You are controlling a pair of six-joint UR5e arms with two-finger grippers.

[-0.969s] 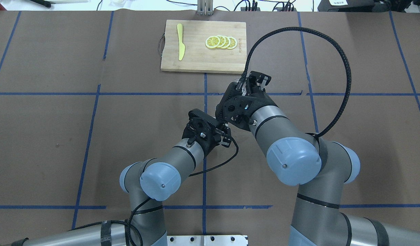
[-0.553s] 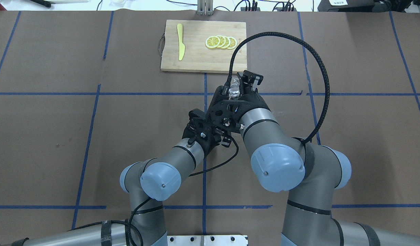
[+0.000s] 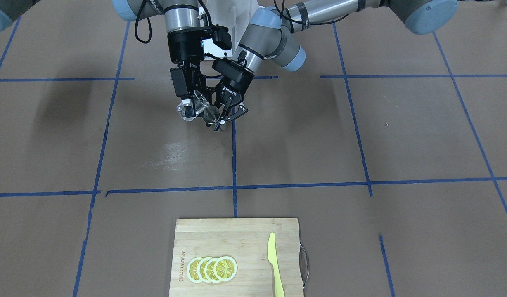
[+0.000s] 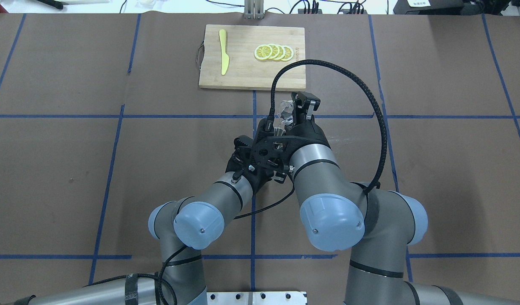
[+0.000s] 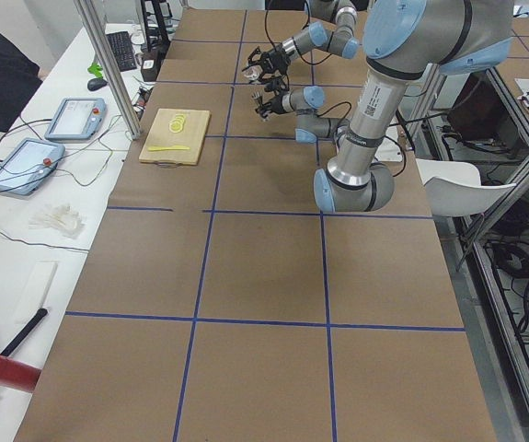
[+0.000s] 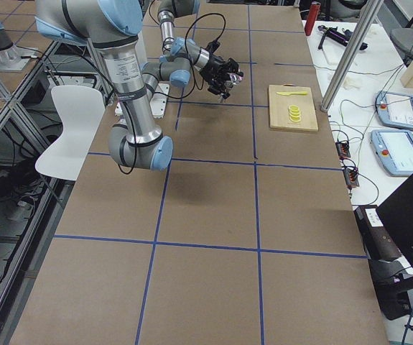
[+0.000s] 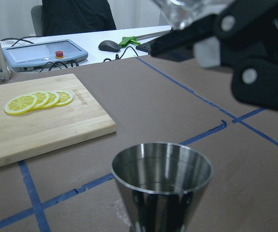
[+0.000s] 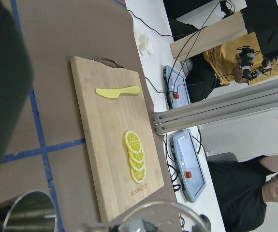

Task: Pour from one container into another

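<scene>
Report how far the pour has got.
Done: both containers are gripped. The left gripper holds the metal cup upright, and the right gripper holds the clear glass. In hand: the glass is tilted just above the cup's mouth. Left: no stream shows, and I cannot tell whether anything has reached the cup, so the pour itself looks unfinished.

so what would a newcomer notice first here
Over the table, the right gripper holds a clear glass close above the steel cup in the left gripper. On the side away from the robot, a wooden cutting board carries lemon slices and a yellow knife.
</scene>
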